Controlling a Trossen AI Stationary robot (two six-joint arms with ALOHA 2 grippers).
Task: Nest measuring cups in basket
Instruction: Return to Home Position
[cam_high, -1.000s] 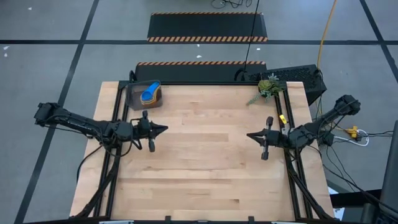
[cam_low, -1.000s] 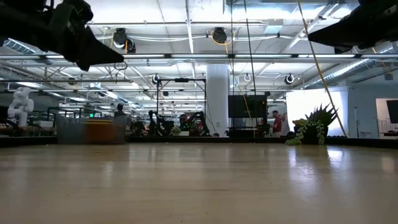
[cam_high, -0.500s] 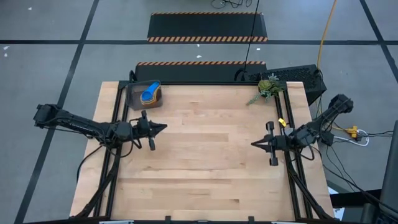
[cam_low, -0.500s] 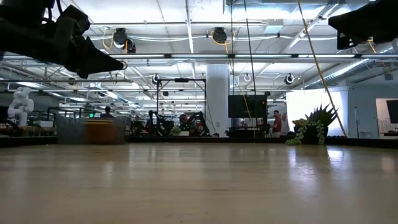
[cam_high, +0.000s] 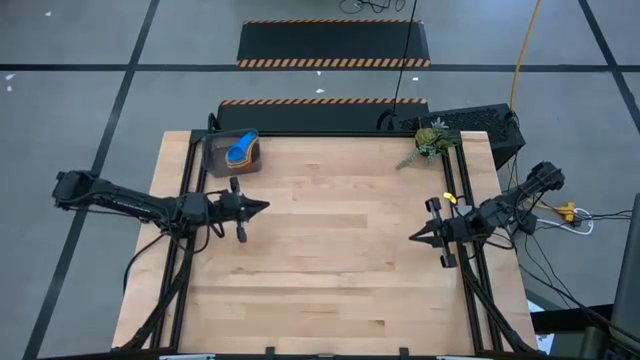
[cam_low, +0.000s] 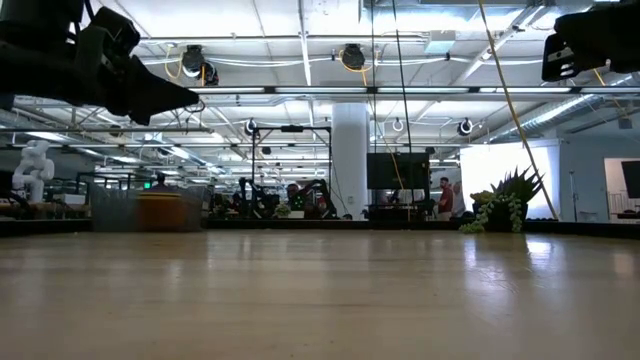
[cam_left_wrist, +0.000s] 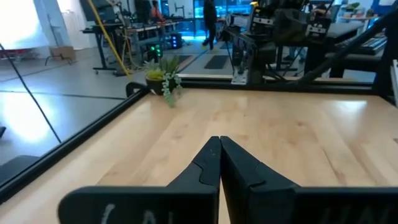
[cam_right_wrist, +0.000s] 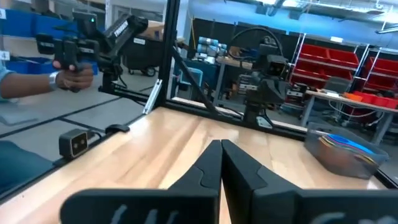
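Note:
The dark grey basket (cam_high: 231, 153) stands at the table's far left corner with the measuring cups (cam_high: 241, 150) nested inside it; a light blue one shows on top, an orange one beneath. The right wrist view shows the basket (cam_right_wrist: 342, 152) and cups (cam_right_wrist: 346, 141) as well. My left gripper (cam_high: 264, 207) hovers shut above the table's left side, below the basket in the high view, pointing level toward the right. My right gripper (cam_high: 413, 238) hovers shut near the right edge, pointing left. Neither holds anything.
A green plant sprig (cam_high: 430, 142) sits at the far right corner. A small yellow piece (cam_high: 452, 197) sits on my right arm's wrist. Bare wood (cam_high: 330, 250) lies between the two grippers. A person's hand (cam_right_wrist: 65, 78) holds a device beyond the table.
My right gripper has drawn back toward the table's right edge and a little toward the near edge, swinging its wrist as it went. My left gripper has barely moved. Both stay shut.

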